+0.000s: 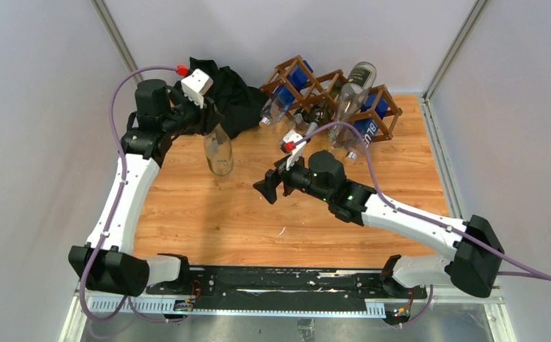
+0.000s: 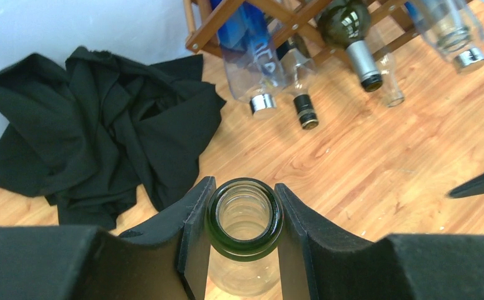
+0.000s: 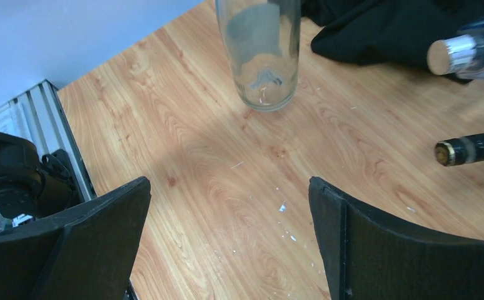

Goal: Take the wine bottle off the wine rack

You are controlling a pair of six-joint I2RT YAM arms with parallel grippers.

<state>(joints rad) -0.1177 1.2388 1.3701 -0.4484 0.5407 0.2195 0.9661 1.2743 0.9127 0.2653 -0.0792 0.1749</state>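
Left wrist: neck of wine bottle point(image 2: 244, 220) inside pinching left claw point(image 2: 244, 187); right claw point(image 3: 230, 187) spread.

Bright even light, soft shadows on the table point(image 3: 227, 187), left end effector point(image 2: 244, 206) slightly blurred.

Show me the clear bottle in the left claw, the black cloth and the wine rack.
clear bottle point(image 1: 218, 154): top view, glass body.
black cloth point(image 1: 235, 100): top view, middle of folds.
wine rack point(image 1: 280, 72): top view, upper-left stick.
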